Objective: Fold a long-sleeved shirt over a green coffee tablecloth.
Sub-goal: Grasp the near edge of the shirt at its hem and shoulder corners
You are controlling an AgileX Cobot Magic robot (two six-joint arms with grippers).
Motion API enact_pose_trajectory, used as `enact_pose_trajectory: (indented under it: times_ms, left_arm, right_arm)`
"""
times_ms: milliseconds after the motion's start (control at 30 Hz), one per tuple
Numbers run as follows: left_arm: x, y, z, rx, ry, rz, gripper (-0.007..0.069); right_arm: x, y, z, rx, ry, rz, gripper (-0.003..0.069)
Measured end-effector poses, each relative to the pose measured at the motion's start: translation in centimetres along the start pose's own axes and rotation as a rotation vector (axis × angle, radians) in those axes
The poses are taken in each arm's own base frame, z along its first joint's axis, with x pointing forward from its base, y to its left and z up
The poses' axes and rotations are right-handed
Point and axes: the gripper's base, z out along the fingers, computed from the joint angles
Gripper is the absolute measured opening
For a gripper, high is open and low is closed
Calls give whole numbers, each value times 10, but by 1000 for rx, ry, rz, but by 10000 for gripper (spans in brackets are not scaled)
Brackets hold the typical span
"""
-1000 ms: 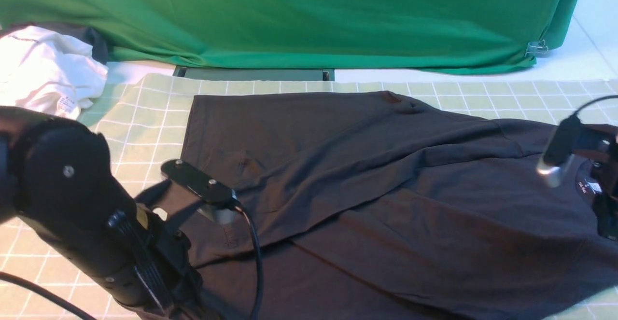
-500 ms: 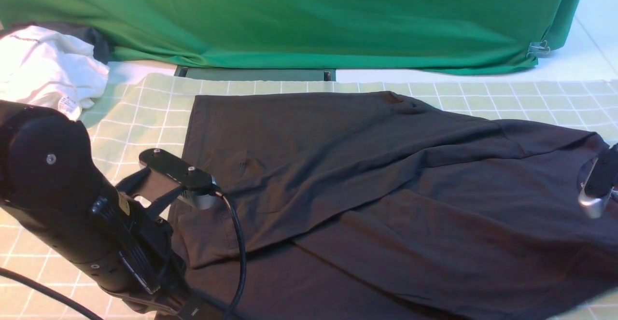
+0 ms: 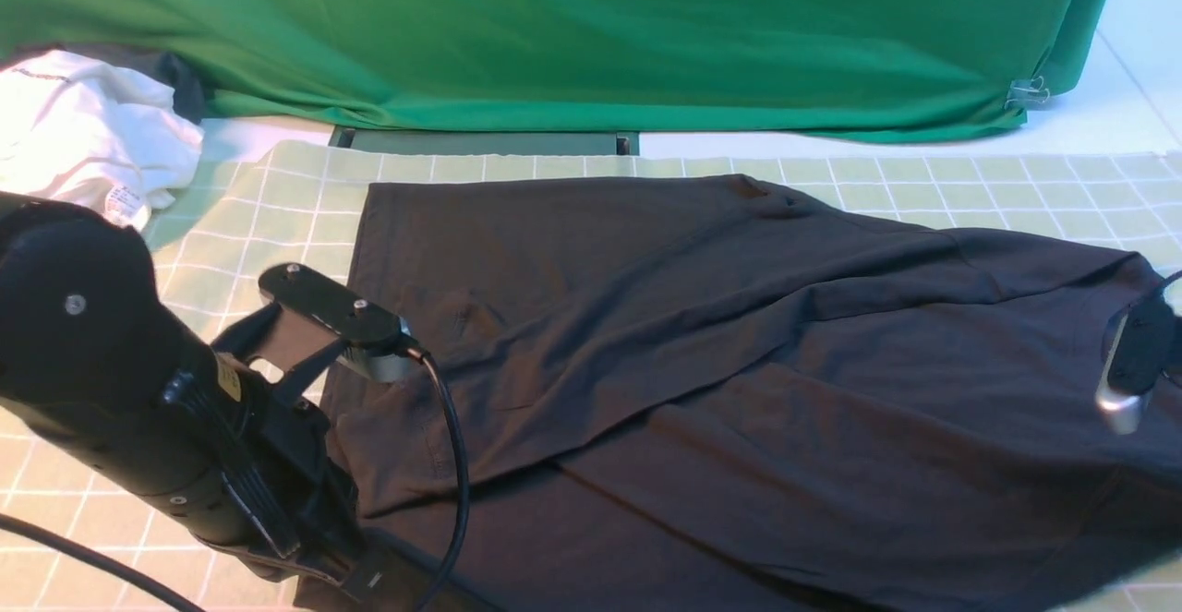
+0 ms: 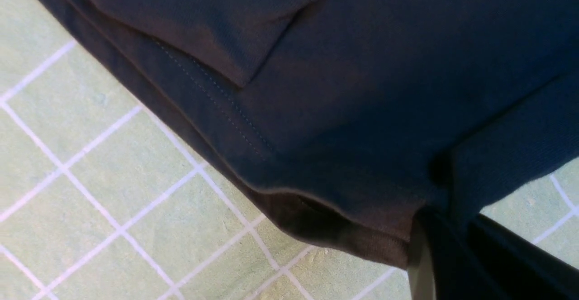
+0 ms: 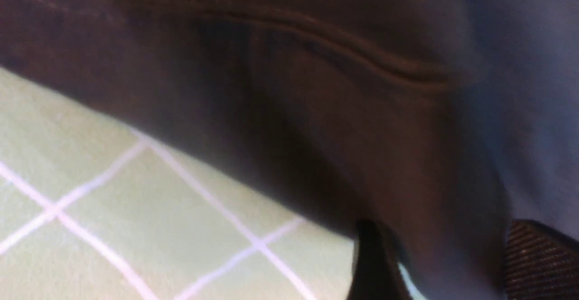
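The limp long-sleeved shirt (image 3: 702, 335) is lying across the green coffee tablecloth (image 3: 277, 224), left hand (image 4: 434, 245) pinching its near-left hem, likely the surest hold, right hand (image 5: 438, 264) straddling the right edge, grip unclear.

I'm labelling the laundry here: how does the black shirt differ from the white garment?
The shirt is black; the garment is white. The shirt lies spread wide over the gridded tablecloth; the garment sits crumpled in a heap at the far left, by the tablecloth's corner. The shirt covers far more of the view than the garment. Both are soft, creased fabric.
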Motion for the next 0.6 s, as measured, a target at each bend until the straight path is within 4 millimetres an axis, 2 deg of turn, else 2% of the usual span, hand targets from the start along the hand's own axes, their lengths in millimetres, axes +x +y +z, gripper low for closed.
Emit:
enact_pose_trajectory:
  times_ms: [133,200,333,400,567,600]
  left_arm:
    - [1,-2,-8,-8,-34,6,-22]
    - [2,-2,-14,-25,-66,17,-22]
    - [4,-2,-23,-49,-99,16,-22]
    - [5,-3,-25,-56,-109,12,-22]
    - [7,0,-30,-97,-122,-19,-22]
    - [8,2,-33,-124,-126,-35,-22]
  right_arm:
    - [-1,0,7,-9,2,3,412]
    - [-1,0,7,-14,4,4,359]
    - [-1,0,7,-15,3,0,88]
    - [-1,0,7,-13,2,0,64]
    - [-2,-3,3,7,-6,2,64]
    - [-3,-6,-2,33,-19,7,64]
